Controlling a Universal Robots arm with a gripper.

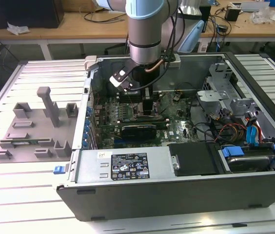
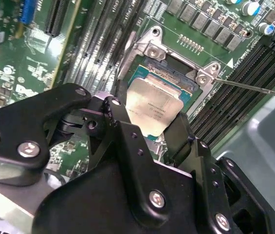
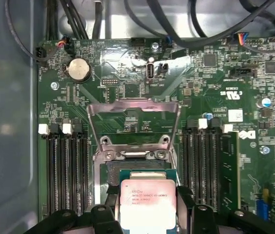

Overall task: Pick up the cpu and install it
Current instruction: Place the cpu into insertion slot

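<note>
The jaws are squeezing the cpu by two sides and holding it just over the open socket on the green board inside the computer case. The metal flap is standing open. If the cpu is going in crooked, it could be bending the tiny pins, or slipping out.

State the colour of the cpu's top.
The cpu is shiny silver on top with a thin greenish rim, clearest in the second wrist view.
</note>
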